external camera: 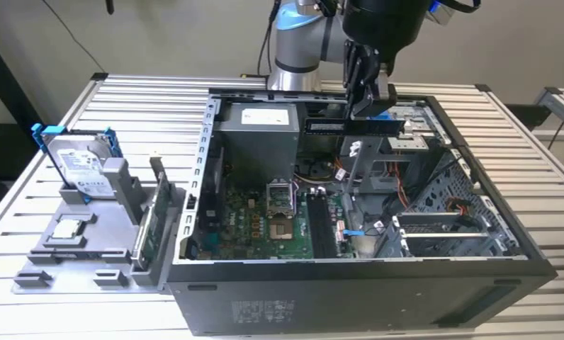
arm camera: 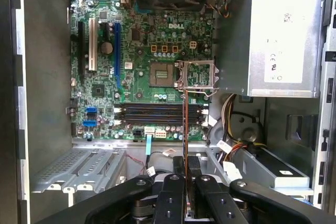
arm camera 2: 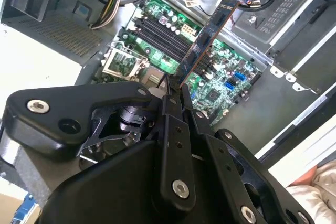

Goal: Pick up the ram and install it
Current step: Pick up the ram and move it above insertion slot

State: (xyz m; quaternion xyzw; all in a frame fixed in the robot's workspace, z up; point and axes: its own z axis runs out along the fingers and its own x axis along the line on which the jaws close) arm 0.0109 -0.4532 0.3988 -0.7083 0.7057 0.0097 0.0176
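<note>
Between the closed fingers of the gripper (arm camera 2: 173, 90) the ram (arm camera 2: 207, 40) is held, pinched near its middle and carried above the open case (external camera: 358, 297), well clear of the board (arm camera: 142, 66). Pick-up is judged done; the install step is in hand and not yet finished. In the first wrist view the ram is seen edge-on and appears to cross the dark slots (arm camera: 157, 114) rather than lie along them, so a turn to match a slot, a level descent and even pressure are judged to be called for. Cables (arm camera: 227, 111) beside the slots could be snagged. Beyond the case a slatted metal table (external camera: 121, 106) is seen, with a grey holder (external camera: 83, 241) carrying a hard drive (external camera: 79, 166); behind it a plain wall (external camera: 168, 35) is seen
</note>
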